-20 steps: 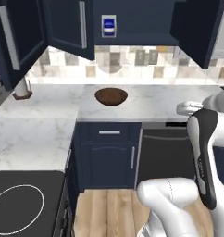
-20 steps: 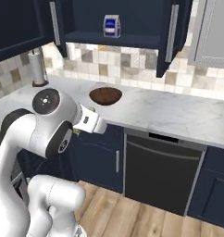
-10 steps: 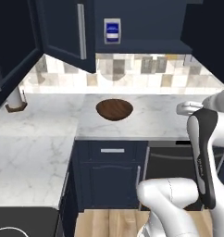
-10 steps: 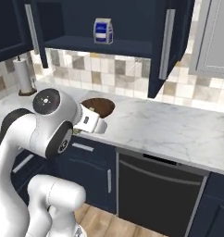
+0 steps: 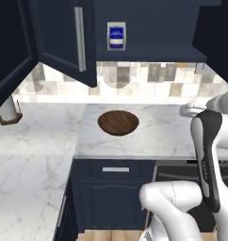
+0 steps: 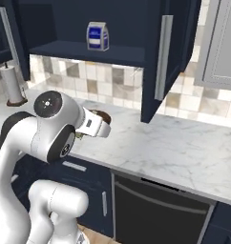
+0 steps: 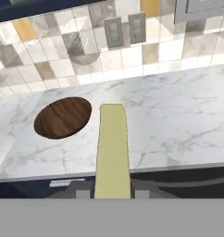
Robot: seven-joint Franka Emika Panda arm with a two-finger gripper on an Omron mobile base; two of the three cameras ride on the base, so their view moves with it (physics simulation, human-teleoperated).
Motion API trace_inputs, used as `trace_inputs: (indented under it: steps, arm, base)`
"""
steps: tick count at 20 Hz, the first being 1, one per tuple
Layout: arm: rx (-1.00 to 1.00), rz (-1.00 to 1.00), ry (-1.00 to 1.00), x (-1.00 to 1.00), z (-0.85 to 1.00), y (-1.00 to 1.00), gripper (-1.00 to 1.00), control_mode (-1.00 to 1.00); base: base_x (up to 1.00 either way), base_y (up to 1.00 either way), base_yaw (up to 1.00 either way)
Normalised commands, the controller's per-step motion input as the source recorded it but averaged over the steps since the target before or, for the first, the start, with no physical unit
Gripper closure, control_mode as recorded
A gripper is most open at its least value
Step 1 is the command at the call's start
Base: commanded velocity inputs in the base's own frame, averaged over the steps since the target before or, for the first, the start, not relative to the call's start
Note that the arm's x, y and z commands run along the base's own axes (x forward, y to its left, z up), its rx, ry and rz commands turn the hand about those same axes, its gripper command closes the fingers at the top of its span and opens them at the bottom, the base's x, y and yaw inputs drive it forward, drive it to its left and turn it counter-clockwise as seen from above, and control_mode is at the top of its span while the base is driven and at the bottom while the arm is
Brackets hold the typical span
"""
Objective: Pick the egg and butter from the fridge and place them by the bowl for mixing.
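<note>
One blue-labelled carton (image 5: 116,36), writing unreadable.

Even, soft rendered light over my marble counter (image 5: 163,134), no glare, backsplash (image 7: 86,51) bright, cabinet interior (image 6: 65,24) above me dim, faint shadow under the overhang, all my views slightly soft and low-resolution

The base has driven closer to the counter (image 5: 149,134); the bowl (image 5: 118,123) looms larger.
</note>
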Motion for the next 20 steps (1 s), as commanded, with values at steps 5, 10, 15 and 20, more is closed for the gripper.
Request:
trace_inputs:
  steps: [5, 10, 15, 20]
  arm:
    - [0.00, 0.00, 0.00, 0.00, 0.00, 0.00, 1.00, 1.00]
    - [0.00, 0.00, 0.00, 0.00, 0.00, 0.00, 1.00, 1.00]
    - [0.00, 0.00, 0.00, 0.00, 0.00, 0.00, 1.00, 1.00]
    - [0.00, 0.00, 0.00, 0.00, 0.00, 0.00, 1.00, 1.00]
  base:
    - [0.62, 0.00, 0.00]
    - [0.47, 0.00, 0.00]
    - [0.08, 0.00, 0.02]
    - [0.00, 0.00, 0.00]
